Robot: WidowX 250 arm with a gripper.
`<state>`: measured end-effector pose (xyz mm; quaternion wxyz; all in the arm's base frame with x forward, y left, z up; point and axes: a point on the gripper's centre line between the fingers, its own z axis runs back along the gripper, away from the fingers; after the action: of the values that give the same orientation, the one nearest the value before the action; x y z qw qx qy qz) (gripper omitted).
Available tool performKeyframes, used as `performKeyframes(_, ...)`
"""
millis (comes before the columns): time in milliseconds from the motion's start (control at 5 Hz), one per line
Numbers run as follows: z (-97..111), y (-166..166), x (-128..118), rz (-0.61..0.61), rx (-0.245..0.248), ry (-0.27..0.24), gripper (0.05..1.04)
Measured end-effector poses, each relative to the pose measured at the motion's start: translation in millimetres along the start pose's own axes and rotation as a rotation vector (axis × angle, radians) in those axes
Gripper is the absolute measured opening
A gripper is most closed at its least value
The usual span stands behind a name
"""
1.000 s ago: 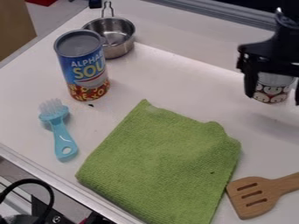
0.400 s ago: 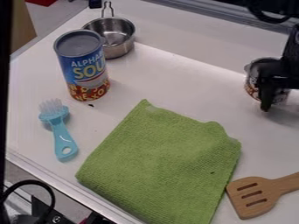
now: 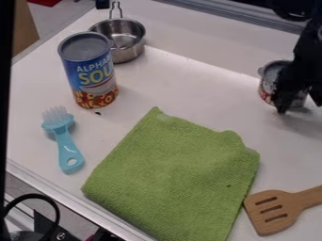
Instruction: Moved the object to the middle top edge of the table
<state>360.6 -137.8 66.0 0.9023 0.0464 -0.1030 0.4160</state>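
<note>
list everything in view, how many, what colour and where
small patterned can: 1, silvery and red, right, at the gripper
soup can: 1, blue, red and yellow, upright, upper left
metal pan: 1, silver, just behind the soup can
brush: 1, light blue with pale bristles, left
cloth: 1, green, lower middle
slotted spatula: 1, wooden brown, lower right
table: 1, white, under all of these
cable: 1, black, lower left, off the table
red item: 1, top left, beyond the table
gripper: 1, black, right, at the small patterned can
</note>
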Motion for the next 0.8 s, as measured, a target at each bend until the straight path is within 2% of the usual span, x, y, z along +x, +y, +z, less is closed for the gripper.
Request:
performKeyframes(200,2.6,3.0,12.1,0.006,0.010,0.022,0.999)
performKeyframes(400,-2.6,7.9,26.4,-0.030,-0.012,0.084,1.000)
performKeyframes(600,-8.4,11.2,39.0,-0.013,-0.040,0.104,1.000)
performKeyframes(800,-10.9,16.1,48.3,-0.014,-0.037,0.103,0.999)
